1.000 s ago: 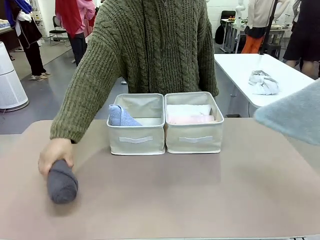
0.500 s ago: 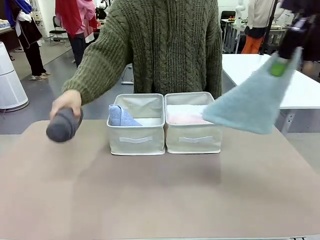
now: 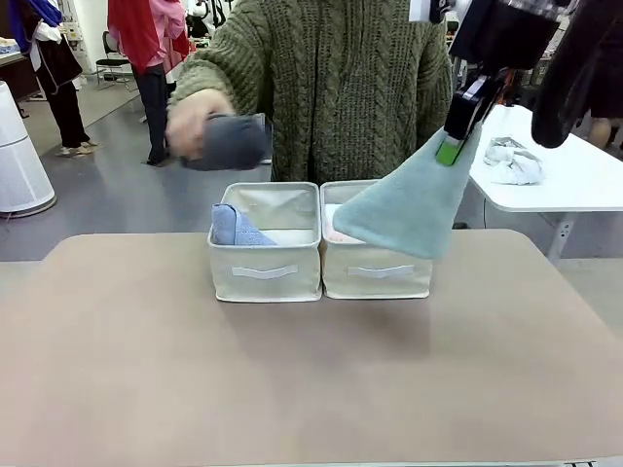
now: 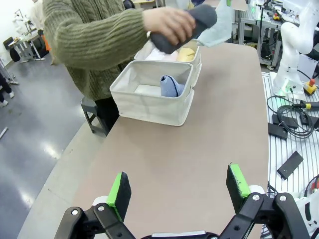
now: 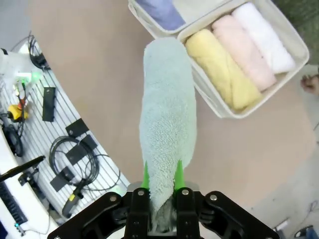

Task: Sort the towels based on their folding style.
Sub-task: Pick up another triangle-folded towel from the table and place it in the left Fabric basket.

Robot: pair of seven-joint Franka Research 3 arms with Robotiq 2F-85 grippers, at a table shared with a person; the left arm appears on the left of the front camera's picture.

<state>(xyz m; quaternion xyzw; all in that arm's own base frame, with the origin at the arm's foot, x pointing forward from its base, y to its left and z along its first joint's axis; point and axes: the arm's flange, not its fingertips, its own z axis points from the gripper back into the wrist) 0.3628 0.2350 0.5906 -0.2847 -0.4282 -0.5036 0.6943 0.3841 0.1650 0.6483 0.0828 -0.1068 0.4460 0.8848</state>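
Front view: the grey-green cone towel [image 3: 404,214] hangs in the air over the right bin [image 3: 378,277]. Its narrow tip is at 1 o'clock, clenched between the green pads [image 3: 450,151] of the right jaws, and its wide end droops toward 7 o'clock across that bin's rim. In the right wrist view the same towel stretches to 12 o'clock from the pinching pads, and its far end reaches the wall where the two bins meet.

Inside the right bin the yellow roll [image 5: 222,74], pink roll [image 5: 244,57] and white roll [image 5: 264,37] lie side by side, touching. The light blue cone [image 3: 234,226] rests in the left bin [image 3: 263,272], toward its 9 o'clock wall.

The dark grey roll [image 3: 234,141] is off the counter [image 3: 311,379], gripped in the person's hand [image 3: 190,122] at 11 o'clock of the left bin and blurred. In the left wrist view the hand holds it above the bins.

There the left jaws stand released at 6 o'clock, wide apart with nothing between them, over bare counter. A white-and-grey cloth bundle [image 3: 511,161] lies on a white counter [image 3: 584,185] at 3 o'clock.
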